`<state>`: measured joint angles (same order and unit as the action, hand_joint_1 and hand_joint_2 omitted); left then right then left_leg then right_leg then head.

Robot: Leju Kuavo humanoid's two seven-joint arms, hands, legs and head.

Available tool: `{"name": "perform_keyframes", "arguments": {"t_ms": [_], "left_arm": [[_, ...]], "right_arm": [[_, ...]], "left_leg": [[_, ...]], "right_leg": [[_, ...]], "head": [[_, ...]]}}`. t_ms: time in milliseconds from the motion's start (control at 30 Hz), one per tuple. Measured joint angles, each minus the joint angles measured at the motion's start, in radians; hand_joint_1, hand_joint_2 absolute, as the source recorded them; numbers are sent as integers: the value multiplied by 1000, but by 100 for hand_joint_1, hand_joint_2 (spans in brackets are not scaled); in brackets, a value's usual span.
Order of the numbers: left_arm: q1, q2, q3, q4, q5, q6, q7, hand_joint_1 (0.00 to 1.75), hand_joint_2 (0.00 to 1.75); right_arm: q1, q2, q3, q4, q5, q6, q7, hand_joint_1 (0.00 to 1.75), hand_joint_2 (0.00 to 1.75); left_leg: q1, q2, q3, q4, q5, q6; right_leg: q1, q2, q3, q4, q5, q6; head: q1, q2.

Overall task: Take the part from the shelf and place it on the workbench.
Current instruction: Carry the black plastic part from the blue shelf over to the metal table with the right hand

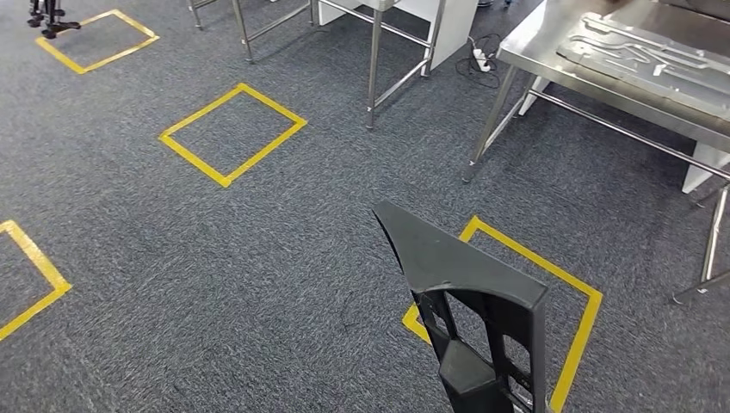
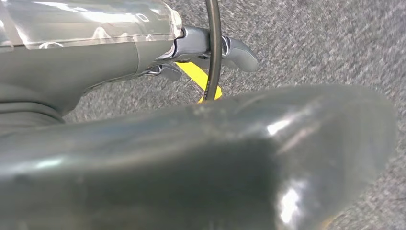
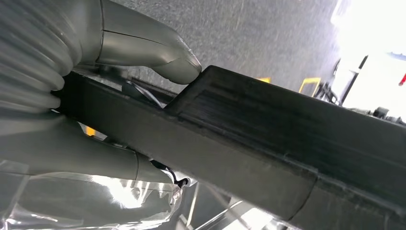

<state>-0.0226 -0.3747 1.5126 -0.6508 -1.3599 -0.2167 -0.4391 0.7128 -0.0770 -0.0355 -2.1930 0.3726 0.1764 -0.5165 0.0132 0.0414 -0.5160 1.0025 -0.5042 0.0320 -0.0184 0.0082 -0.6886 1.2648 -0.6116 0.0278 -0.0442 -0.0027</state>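
Note:
A black plastic part [image 1: 456, 267], a long triangular frame with openings, rises from the bottom edge of the head view and points up and left. My right hand [image 3: 95, 43] grips it; the thumb [image 3: 163, 57] presses on its flat ridged face [image 3: 268, 129]. The steel workbench [image 1: 551, 43] stands at the far right, with a flat grey metal panel [image 1: 654, 60] lying on it. My left hand [image 2: 191, 153] hangs over the carpet, its fingers [image 2: 234, 52] stretched out with nothing in them.
Grey carpet carries yellow tape squares: one at mid left [image 1: 232, 133], one under the part by the workbench legs [image 1: 581, 318]. Another steel table's legs [image 1: 374, 60] stand at the back, with a white power strip [image 1: 480, 58] on the floor beside them.

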Motion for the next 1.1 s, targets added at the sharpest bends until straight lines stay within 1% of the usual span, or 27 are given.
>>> {"name": "perform_keyframes", "arguments": {"t_ms": [33, 67, 100, 167, 233, 300, 333, 400, 433, 467, 500, 533, 567, 600, 667, 733, 767, 800, 833, 867, 900, 933, 967, 1000, 1033, 1067, 1100], "left_arm": [[1, 0, 0, 0, 0, 0, 0, 0, 0], [1, 0, 0, 0, 0, 0, 0, 0, 0], [0, 0, 0, 0, -1, 0, 0, 0, 0], [-2, 0, 0, 0, -1, 0, 0, 0, 0], [-2, 0, 0, 0, -1, 0, 0, 0, 0], [-5, 0, -1, 0, -1, 0, 0, 0, 0], [-6, 0, -2, 0, -1, 0, 0, 0, 0], [-5, 0, -3, 0, -1, 0, 0, 0, 0], [-4, 0, -4, 0, -1, 0, 0, 0, 0], [-2, 0, -4, 0, -1, 0, 0, 0, 0], [0, 0, -3, 0, -1, 0, 0, 0, 0], [1, 0, -3, 0, -1, 0, 0, 0, 0], [1, 0, -3, 0, -1, 0, 0, 0, 0], [1, 0, -3, 0, -1, 0, 0, 0, 0], [1, 1, -3, 0, -1, 0, 0, 0, 0], [-1, 1, -3, 0, -1, 0, 0, 0, 0], [-2, 1, -3, 0, -1, 0, 1, 0, 0], [-3, 1, -4, 0, -1, 0, 1, 0, 0], [-4, 1, -4, 0, -2, 0, 1, 0, 0], [-4, 0, -4, 0, -2, 0, 0, 0, 0], [-3, 0, -4, 0, -2, 0, 0, 0, 0], [-1, 0, -4, 0, -2, 0, 0, 0, 0], [2, 0, -4, 0, -2, 0, 0, 0, 0], [3, 0, -4, 0, -2, 0, 0, 0, 0], [4, 0, -4, 0, -2, 0, 0, 0, 0], [3, 0, -4, 0, -2, 0, 0, 0, 0], [2, 0, -4, 0, -2, 0, 0, 0, 0]], "right_arm": [[0, 1, 0, 0, -1, 1, 1, 175, 175], [1, 1, 0, 0, -2, 1, 1, 175, 175], [1, 1, 0, 0, -3, 1, 2, 175, 175], [1, 1, 0, 0, -4, 2, 2, 175, 175], [1, 2, 1, 0, -5, 2, 3, 175, 175], [2, 3, 1, -1, -5, 2, 3, 175, 175], [4, 3, 0, -1, -6, 2, 3, 175, 175], [3, 2, 0, -1, -6, 2, 3, 175, 175], [2, 2, 0, -1, -6, 2, 3, 175, 175], [1, 1, 0, -1, -6, 2, 3, 175, 175], [1, 0, 0, -1, -6, 2, 3, 175, 175], [1, 0, 0, -1, -6, 2, 3, 175, 175], [1, 0, 0, -1, -6, 2, 3, 175, 175], [1, 0, 0, -1, -6, 2, 3, 175, 175], [0, 0, 0, -1, -6, 3, 3, 175, 175], [-1, 0, 0, -1, -6, 5, 4, 175, 175], [-1, 1, 0, -1, -6, 6, 4, 175, 175], [-1, 2, 0, -1, -6, 6, 4, 175, 175], [0, 4, 0, -1, -6, 7, 5, 175, 175], [0, 5, 1, -1, -6, 7, 5, 175, 175], [-2, 6, 1, -1, -6, 7, 5, 175, 175], [-4, 6, 1, -1, -5, 7, 5, 175, 175], [-7, 7, 1, -1, -5, 7, 5, 175, 175], [-9, 8, 1, -1, -5, 8, 6, 175, 175], [-9, 9, 2, 0, -5, 8, 7, 175, 175], [-9, 10, 2, 0, -4, 9, 9, 175, 175], [-9, 10, 2, 0, -4, 10, 10, 175, 175]], "left_leg": [[-2, 15, 0, 0, -2, 0], [-2, 30, 1, 0, -5, -1], [-3, 44, 5, 0, -8, -2], [-6, 67, 16, 1, -15, -9], [-9, 85, 27, 2, -23, -19], [-10, 105, 37, 0, -27, -29], [-9, 96, 40, 3, -33, -35], [-5, 40, 19, 59, -72, -45], [-2, 3, -7, 117, -103, -49], [-1, -19, -40, 187, -135, -51], [-1, -28, -71, 248, -155, -52], [-1, -31, -91, 282, -155, -53], [-1, -33, -94, 277, -134, -53], [0, -38, -81, 234, -96, -52], [2, -75, -34, 105, -24, -46], [3, -110, -8, 35, -7, -38], [1, -114, -4, 28, -12, -32], [0, -104, -3, 23, -11, -26], [0, -92, -1, 18, -8, -19], [1, -78, 2, 13, -5, -10], [3, -63, 3, 8, -2, -4], [1, -47, 4, 5, -2, 1], [-1, -32, 4, 4, -3, 4], [-4, -16, 4, 5, -4, 6], [-6, 0, 3, 5, -6, 6], [-7, 15, 4, 5, -9, 6], [-8, 30, 6, 5, -12, 6]], "right_leg": [[-1, -3, -11, 24, -2, 0], [-1, -6, -1, 9, 15, 0], [-1, -12, 28, -42, 45, -3], [5, -56, 107, -179, 99, -13], [14, -83, 144, -247, 113, -22], [16, -62, 142, -253, 113, -30], [14, -50, 142, -256, 116, -35], [6, -23, 145, -265, 123, -45], [4, -10, 145, -266, 124, -48], [4, 4, 145, -266, 125, -51], [4, 19, 145, -265, 124, -51], [4, 35, 146, -265, 124, -52], [4, 52, 148, -264, 123, -51], [4, 68, 150, -262, 121, -49], [4, 97, 150, -255, 116, -42], [4, 121, 141, -247, 114, -32], [2, 132, 135, -246, 116, -24], [-1, 143, 130, -248, 119, -17], [-2, 136, 127, -246, 120, -11], [-2, 113, 122, -235, 112, -6], [0, 80, 107, -205, 94, -3], [1, 41, 83, -155, 66, -1], [2, 16, 52, -95, 36, 1], [1, 4, 20, -34, 11, 3], [0, -1, -2, 6, 1, 4], [-1, -3, -6, 13, 10, 3], [-1, -8, 9, -15, 34, 1]], "head": [[0, 0], [0, 0], [0, 0], [0, 0], [0, 0], [0, 0], [0, 0], [0, 0], [0, 0], [0, 0], [0, 0], [0, 0], [0, 0], [0, 0], [0, 0], [0, 0], [0, 0], [0, 0], [0, 0], [0, 0], [0, 0], [0, 0], [0, 0], [0, 0], [0, 0], [0, 0], [0, 0]]}}
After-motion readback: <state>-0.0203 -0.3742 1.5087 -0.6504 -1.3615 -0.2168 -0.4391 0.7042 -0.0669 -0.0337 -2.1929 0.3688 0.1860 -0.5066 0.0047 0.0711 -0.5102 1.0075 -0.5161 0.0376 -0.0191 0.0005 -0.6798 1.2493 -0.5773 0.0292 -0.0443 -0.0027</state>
